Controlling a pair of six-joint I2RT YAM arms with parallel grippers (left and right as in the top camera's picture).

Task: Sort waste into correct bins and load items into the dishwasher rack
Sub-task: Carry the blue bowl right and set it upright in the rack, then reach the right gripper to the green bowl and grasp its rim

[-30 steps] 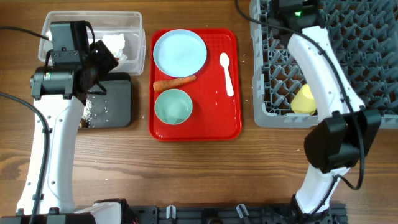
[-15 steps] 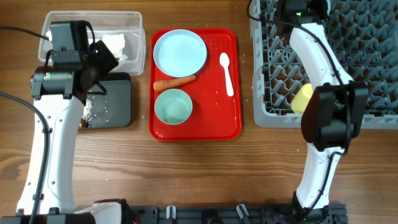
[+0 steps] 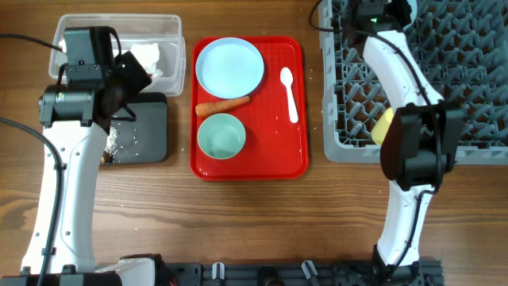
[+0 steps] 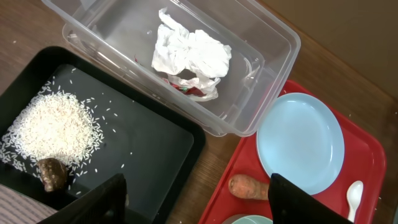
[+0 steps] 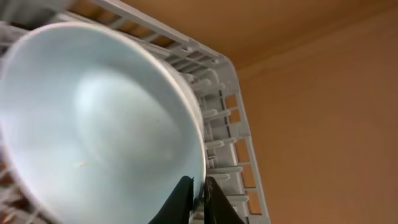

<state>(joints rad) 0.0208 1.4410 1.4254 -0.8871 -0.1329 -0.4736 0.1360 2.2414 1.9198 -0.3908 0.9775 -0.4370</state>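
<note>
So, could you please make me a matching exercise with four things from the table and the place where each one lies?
Things:
1. napkin
2. rice
3. carrot
4. yellow cup

Places:
A. red tray
B. grey rack
C. clear tub
D. black tray

Pairs: 1-C, 2-D, 3-A, 4-B

A robotics lab bench: robot arms (image 3: pixel 67 183) at a wooden table (image 3: pixel 238 222) bearing a dishwasher rack (image 3: pixel 349 149) and red tray (image 3: pixel 274 151).
</note>
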